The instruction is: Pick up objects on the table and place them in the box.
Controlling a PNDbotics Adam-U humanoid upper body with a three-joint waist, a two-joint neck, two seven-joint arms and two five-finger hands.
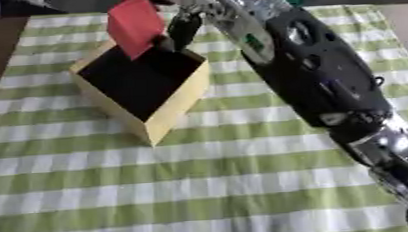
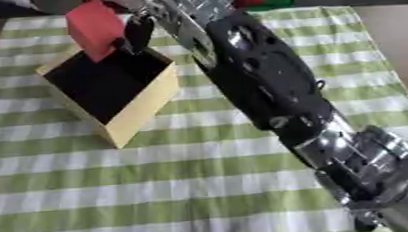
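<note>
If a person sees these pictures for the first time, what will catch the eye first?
The long black and silver right arm crosses from the lower right corner. Its right hand holds a red cube-shaped block above the open yellow box with a dark inside, on the green-and-white striped tablecloth.

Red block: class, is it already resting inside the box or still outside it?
Not resting inside: the red block is held tilted at the box's far rim by the right hand, mostly above the opening.

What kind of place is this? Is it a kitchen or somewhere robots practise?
Probably a practice table for robots, not a kitchen. A green-and-white checked cloth covers the table, a yellow box stands open on it, and the robot's right hand holds a red block over the box.
</note>
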